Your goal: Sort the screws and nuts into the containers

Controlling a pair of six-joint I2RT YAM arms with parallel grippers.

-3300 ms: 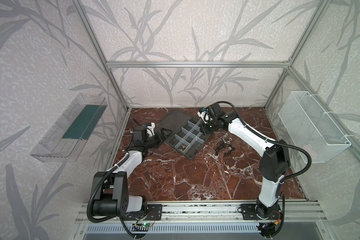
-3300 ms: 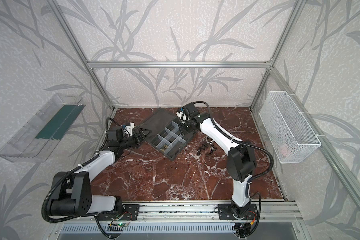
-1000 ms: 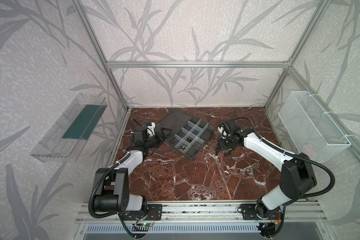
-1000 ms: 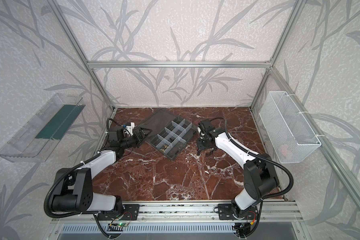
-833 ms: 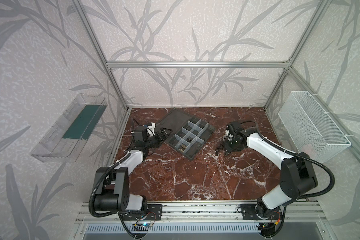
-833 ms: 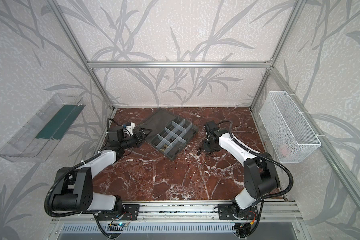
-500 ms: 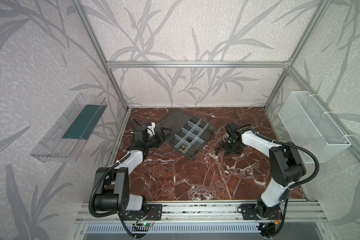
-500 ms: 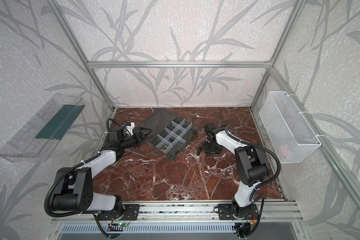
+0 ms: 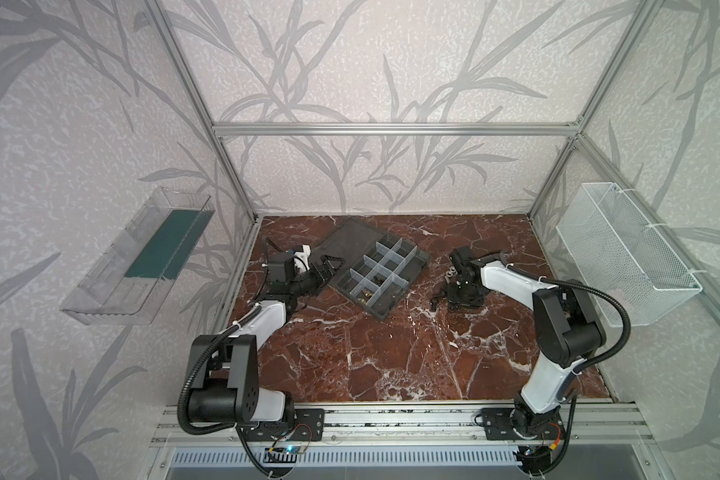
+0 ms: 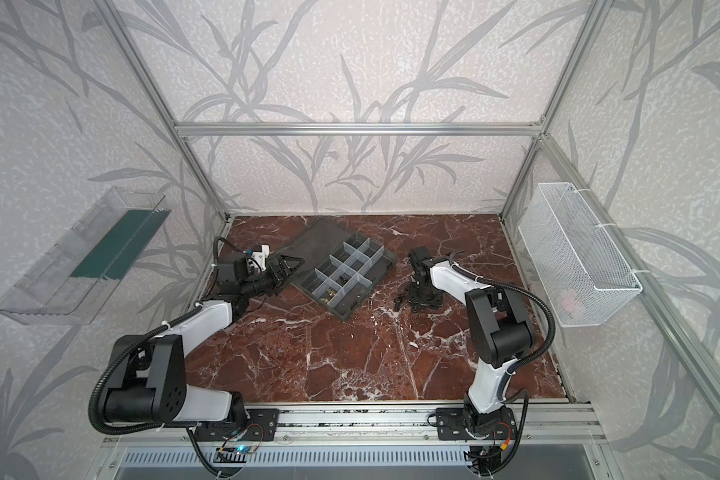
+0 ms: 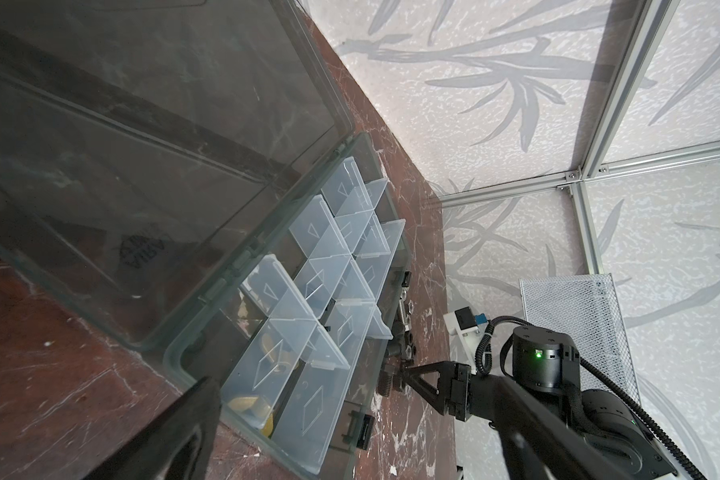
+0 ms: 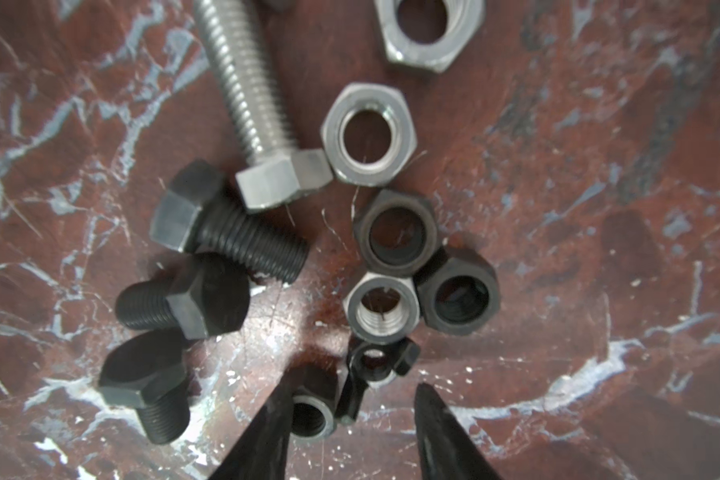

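My right pincer (image 12: 352, 390) points down at the table. Its two black fingers stand apart and squeeze nothing. Between them lie a small dark round metal nut (image 12: 310, 415) and a little black nut with wings (image 12: 371, 365). One finger touches the dark round nut. The other finger touches nothing.

Just past my fingertips sits a grey six-sided nut with shiny threads (image 12: 381, 307). A black six-sided nut (image 12: 458, 293) touches it, and a second black nut (image 12: 395, 232) sits right against them. Farther on are two shiny silver six-sided nuts (image 12: 368, 133). A long silver metal screw (image 12: 254, 91) lies flat with its head against the nearer one. Three short black metal screws with six-sided heads (image 12: 225, 232) lie in a loose bunch beside it.

This whole pile rests on the red-brown marble table (image 12: 599, 187). It is near the shallow dark grey plastic box (image 9: 381, 316), on the side away from the box's flat lid (image 9: 346, 241). The lid lies open. Whitish see-through walls split the box into small square cups (image 9: 381, 266). A few yellow brass bits (image 9: 366, 294) sit in cups at one end of the box.

My left pincer (image 9: 331, 268) is held well above the table, just beside the edge of the lid. Its fingers are wide apart and hold nothing.
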